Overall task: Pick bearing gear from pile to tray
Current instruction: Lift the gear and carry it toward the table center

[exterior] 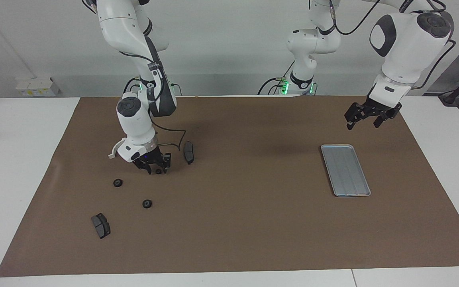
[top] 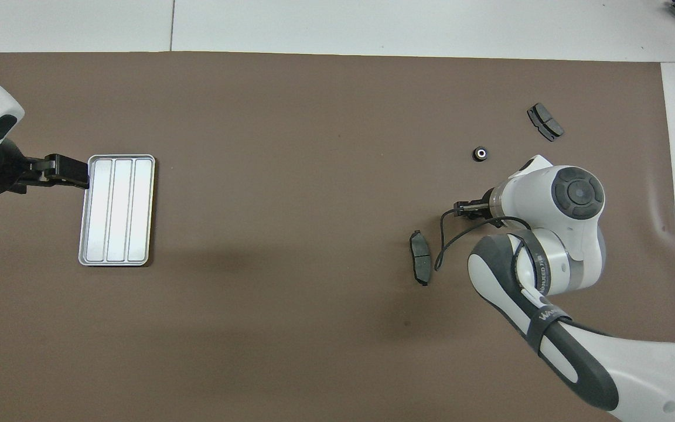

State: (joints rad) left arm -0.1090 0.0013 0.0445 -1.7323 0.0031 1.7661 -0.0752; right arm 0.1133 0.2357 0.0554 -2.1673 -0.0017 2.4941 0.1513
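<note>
A robotics lab: two white arms [exterior: 134, 115] over a brown-matted white table [exterior: 22, 159], bare wall, trailing cables.
</note>
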